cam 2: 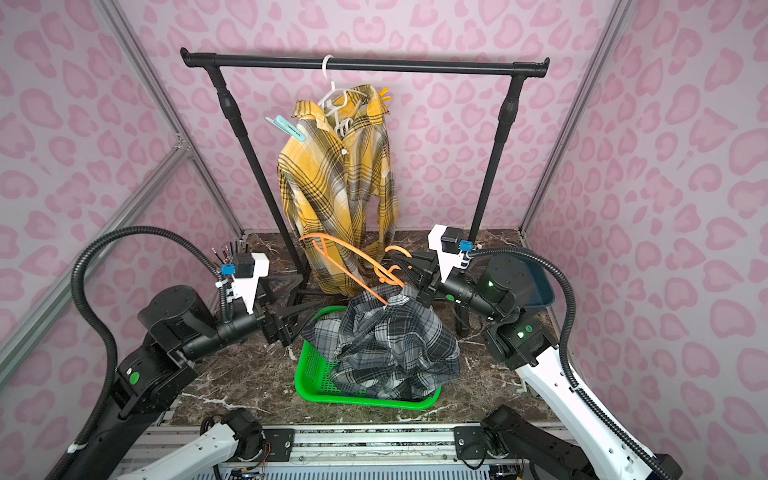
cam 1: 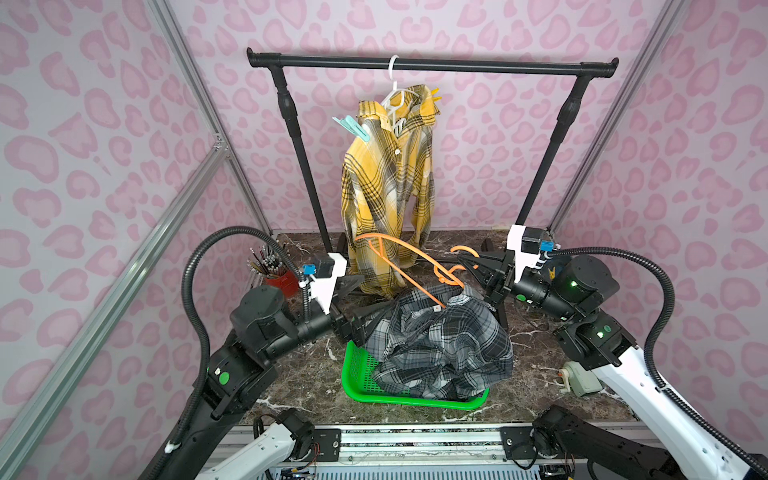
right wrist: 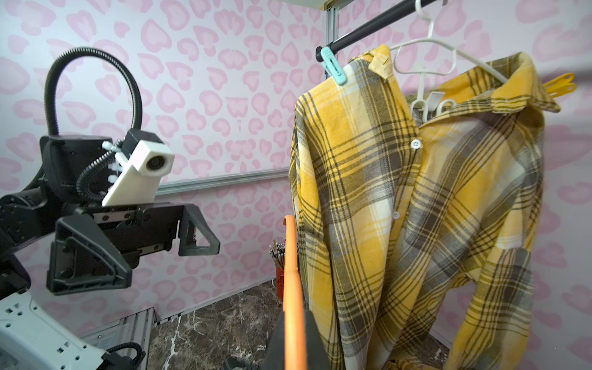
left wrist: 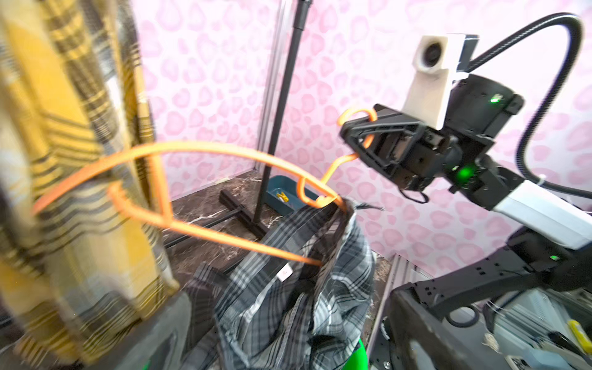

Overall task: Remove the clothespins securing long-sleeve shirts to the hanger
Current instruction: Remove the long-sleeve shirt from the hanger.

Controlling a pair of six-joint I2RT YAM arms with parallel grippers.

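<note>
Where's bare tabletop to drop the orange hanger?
Bare marble left of the green basket, beside the left arm; also between the grey shirt and the white device at right. Crowded behind: rack feet, yellow shirt, pencil cup.

Both top views look down from six o'clock toward the rail (cam 1: 478,65) at twelve; the close wrist views face each other, sharing the yellow shirt (right wrist: 416,208).

Soft cloth yellow shirt (cam 1: 386,187), smooth orange plastic hanger (right wrist: 293,288), green plastic basket (cam 1: 357,370), polished marble-look tabletop (cam 1: 299,374), matt black rail (cam 1: 432,65)
</note>
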